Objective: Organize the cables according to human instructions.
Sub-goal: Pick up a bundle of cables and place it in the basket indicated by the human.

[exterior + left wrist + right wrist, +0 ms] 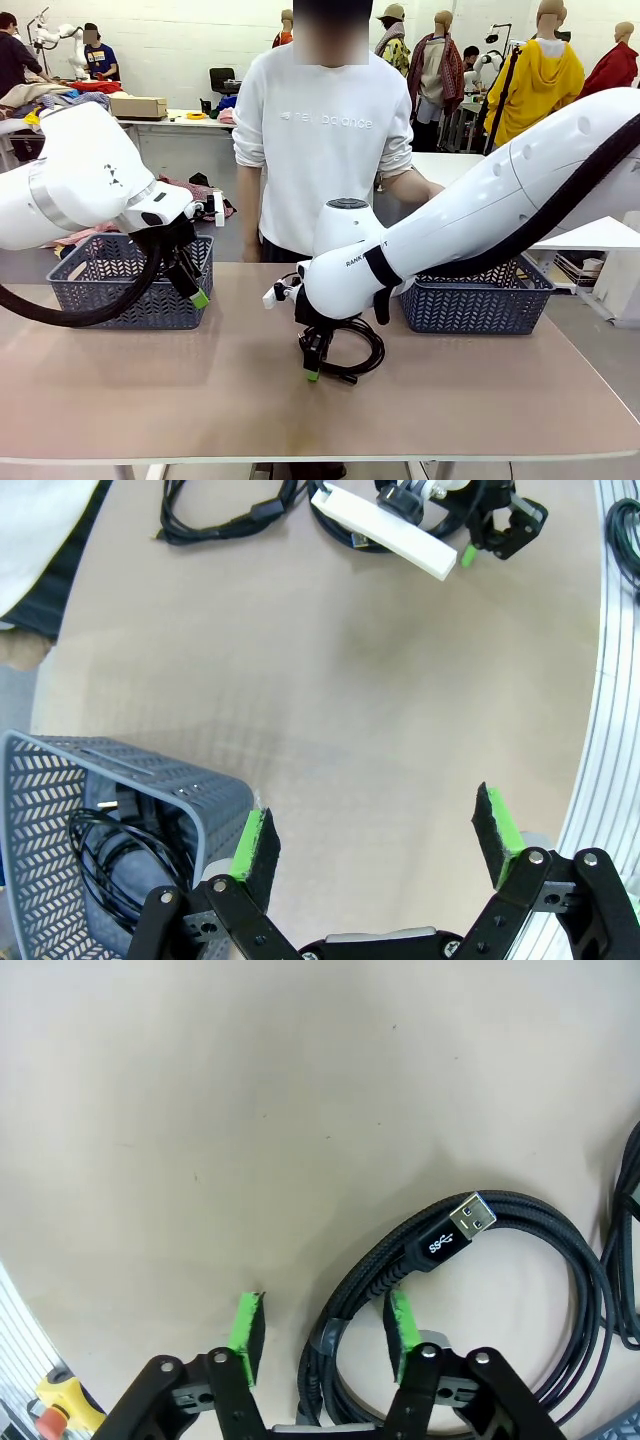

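We log: basket (40, 800) holds one coiled cable (110, 855) | left pincer (372, 805) apart, just beside basket | right pincer (324, 1297) apart, astride second cable (440, 1240), well off basket.

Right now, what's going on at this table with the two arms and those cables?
The right gripper is down on a coiled black cable in the middle of the table, jaws straddling its strands but not yet clamped. The left gripper hangs open beside the left basket, which already holds one coiled cable. A person stands at the far side, one hand by the right basket.
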`<state>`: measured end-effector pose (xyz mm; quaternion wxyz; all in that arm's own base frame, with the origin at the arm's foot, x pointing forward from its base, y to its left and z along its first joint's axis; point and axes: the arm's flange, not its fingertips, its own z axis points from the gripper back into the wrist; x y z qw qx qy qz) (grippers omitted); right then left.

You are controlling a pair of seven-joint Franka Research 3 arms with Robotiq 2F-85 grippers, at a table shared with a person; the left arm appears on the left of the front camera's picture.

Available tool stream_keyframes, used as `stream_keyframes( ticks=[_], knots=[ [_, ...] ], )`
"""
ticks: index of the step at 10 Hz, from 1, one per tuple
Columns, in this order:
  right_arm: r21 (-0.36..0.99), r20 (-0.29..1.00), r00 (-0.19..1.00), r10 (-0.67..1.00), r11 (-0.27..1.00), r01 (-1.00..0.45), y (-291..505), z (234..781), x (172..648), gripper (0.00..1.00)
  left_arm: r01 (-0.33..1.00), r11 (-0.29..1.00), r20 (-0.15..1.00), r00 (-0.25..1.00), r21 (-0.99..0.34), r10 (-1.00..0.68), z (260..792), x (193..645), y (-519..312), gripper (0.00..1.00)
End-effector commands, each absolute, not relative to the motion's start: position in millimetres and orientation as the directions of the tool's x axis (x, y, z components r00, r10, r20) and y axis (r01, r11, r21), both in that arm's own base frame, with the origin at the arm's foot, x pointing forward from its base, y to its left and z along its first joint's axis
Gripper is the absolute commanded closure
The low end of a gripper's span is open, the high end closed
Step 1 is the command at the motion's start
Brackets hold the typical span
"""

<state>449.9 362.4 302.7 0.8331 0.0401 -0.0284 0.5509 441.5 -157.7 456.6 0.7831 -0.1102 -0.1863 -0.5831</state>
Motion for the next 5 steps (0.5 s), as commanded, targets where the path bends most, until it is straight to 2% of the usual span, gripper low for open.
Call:
stream_keyframes(
  ticks=[1, 2, 3, 4, 5],
  knots=[
    [0.021, 0.065, 0.409, 0.910, 0.408, -0.913, 370.7, 304.0, 451.9, 0.53, 0.954, 0.297, 0.423, 0.251, 0.047, -0.871, 458.0, 440.8, -156.8, 0.00],
    [0.020, 0.066, 0.410, 0.910, 0.410, -0.912, 370.8, 304.0, 451.9, 0.47, 0.954, 0.297, 0.423, 0.251, 0.047, -0.871, 458.0, 440.8, -156.8, 0.00],
    [0.018, 0.070, 0.412, 0.908, 0.412, -0.911, 370.8, 305.0, 451.6, 0.71, 0.954, 0.297, 0.423, 0.251, 0.047, -0.871, 458.0, 440.8, -156.8, 0.00],
    [0.023, 0.066, 0.417, 0.906, 0.417, -0.909, 370.7, 305.6, 451.0, 0.65, 0.954, 0.297, 0.423, 0.251, 0.047, -0.871, 458.0, 440.8, -156.8, 0.00],
    [0.038, 0.063, 0.420, 0.905, 0.419, -0.907, 370.8, 307.2, 449.0, 0.90, 0.954, 0.297, 0.423, 0.251, 0.047, -0.871, 458.0, 440.8, -156.8, 0.00]
  ],
)
